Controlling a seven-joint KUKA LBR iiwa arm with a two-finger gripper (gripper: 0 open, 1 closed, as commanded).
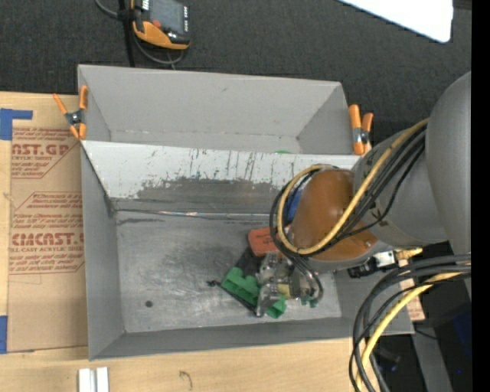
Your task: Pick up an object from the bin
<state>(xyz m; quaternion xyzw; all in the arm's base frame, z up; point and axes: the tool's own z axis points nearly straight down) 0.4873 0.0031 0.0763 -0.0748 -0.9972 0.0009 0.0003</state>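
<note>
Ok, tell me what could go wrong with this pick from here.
1. The gripper is down at a green block, with an orange-red piece close by. It may catch on both, or knock one aside.
2. These things lie near the bin's front wall, so the green block could get pushed towards that wall rather than lifted.

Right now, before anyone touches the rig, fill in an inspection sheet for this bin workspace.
Surface: grey metal bin, floor scuffed and scratched.
Job's things: green piece, red-orange piece and dark piece, clustered at the floor's right.
Clutter: nothing seen.
Grippers: pincer low in the bin, at the green piece's right end.
Cables: yellow and black cables loop round the orange wrist cover.
Surroundings: orange-and-black device beyond the bin's far rim.
</note>
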